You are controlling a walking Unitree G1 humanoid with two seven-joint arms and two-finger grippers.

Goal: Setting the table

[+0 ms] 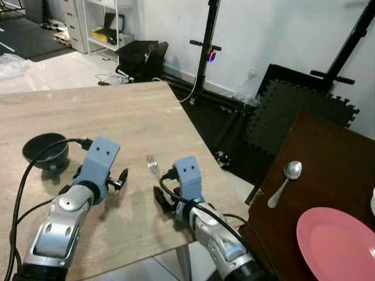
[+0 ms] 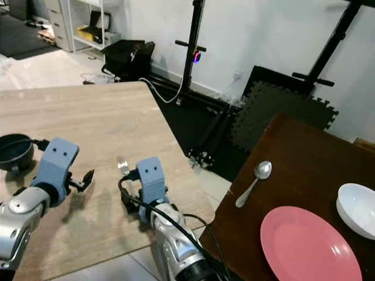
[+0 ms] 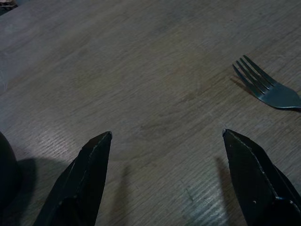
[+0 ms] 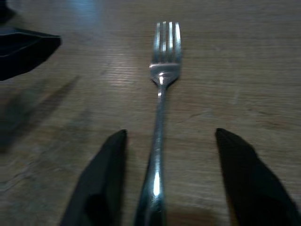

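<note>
Fork (image 4: 160, 122) flat on wood table (image 1: 135, 117), thin, hard, light and slippery, best pinched at handle middle between spread right gripper (image 4: 162, 176) fingers; left gripper (image 3: 164, 141) spread wide, empty.

Two desks: a pale wooden desk (image 1: 117, 117) and a dark brown desk (image 1: 328, 152).

One fork (image 4: 162, 94), lying on the pale desk.

One spoon (image 1: 285, 182), on the dark desk.

One pink plate (image 2: 307, 249), on the dark desk.

Two bowls: a black bowl (image 1: 45, 151) on the pale desk and a white bowl (image 2: 357, 209) on the dark desk.

Two tools: the left tool (image 1: 120, 178) and the right tool (image 4: 171, 176), each with two black fingers spread apart.
</note>
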